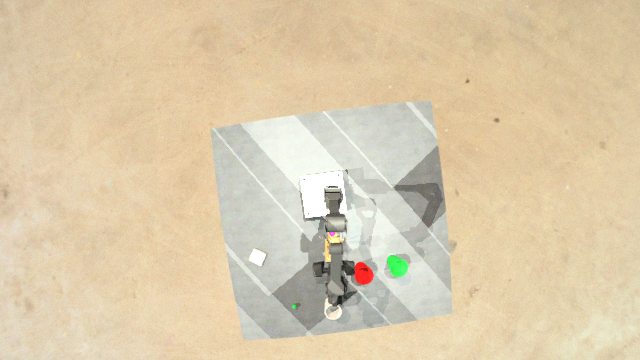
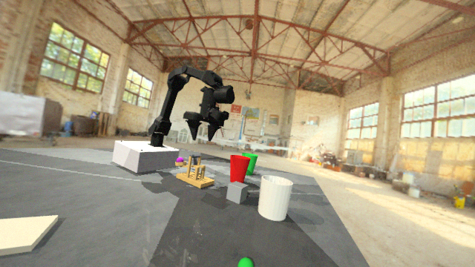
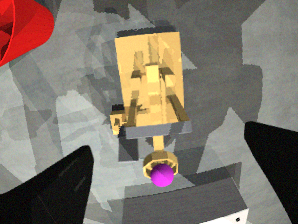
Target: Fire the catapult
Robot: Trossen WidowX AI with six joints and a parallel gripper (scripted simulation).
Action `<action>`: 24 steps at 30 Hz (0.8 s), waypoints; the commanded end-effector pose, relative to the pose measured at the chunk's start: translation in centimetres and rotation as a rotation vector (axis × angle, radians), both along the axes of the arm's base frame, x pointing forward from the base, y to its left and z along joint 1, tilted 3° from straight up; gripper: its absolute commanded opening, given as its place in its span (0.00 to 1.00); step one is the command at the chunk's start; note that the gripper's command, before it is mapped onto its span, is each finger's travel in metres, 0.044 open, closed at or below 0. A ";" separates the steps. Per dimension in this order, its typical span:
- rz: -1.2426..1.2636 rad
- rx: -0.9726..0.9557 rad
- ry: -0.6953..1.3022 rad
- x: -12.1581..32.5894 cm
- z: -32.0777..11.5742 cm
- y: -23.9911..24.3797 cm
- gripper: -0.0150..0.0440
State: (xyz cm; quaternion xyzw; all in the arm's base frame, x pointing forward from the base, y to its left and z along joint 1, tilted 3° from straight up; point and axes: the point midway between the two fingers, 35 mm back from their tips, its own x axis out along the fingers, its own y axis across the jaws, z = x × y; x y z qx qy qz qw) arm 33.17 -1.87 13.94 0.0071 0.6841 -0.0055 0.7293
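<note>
The magenta ball (image 1: 332,233) (image 2: 179,159) (image 3: 162,176) rests in the cup of the wooden catapult (image 1: 328,255) (image 2: 194,181) (image 3: 172,47). The cup end faces the robot's base; the other end points towards the mug side. My gripper (image 1: 333,269) (image 2: 202,140) (image 3: 170,143) is wide open and empty, high above the mat, with its fingers pointing down. The white mug (image 1: 333,313) (image 2: 275,198) stands upright beyond the catapult; in the top view the arm partly covers both.
A grey cube (image 2: 237,193) sits between catapult and mug. A red cup (image 1: 364,274) (image 2: 239,169) (image 3: 30,27) and a green cup (image 1: 398,267) (image 2: 251,165) stand to one side. A green ball (image 1: 294,306) (image 2: 246,262) and a pale tile (image 1: 257,257) (image 2: 26,231) lie on the other.
</note>
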 end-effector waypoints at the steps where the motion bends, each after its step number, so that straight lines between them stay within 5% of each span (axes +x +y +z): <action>1: 0.020 0.001 -0.144 4.2 1.5 -0.3 1.00; 19: 0.100 -0.058 -0.720 19.5 11.1 -2.3 1.00; 24: 0.102 -0.062 -0.738 20.1 11.5 -2.5 1.00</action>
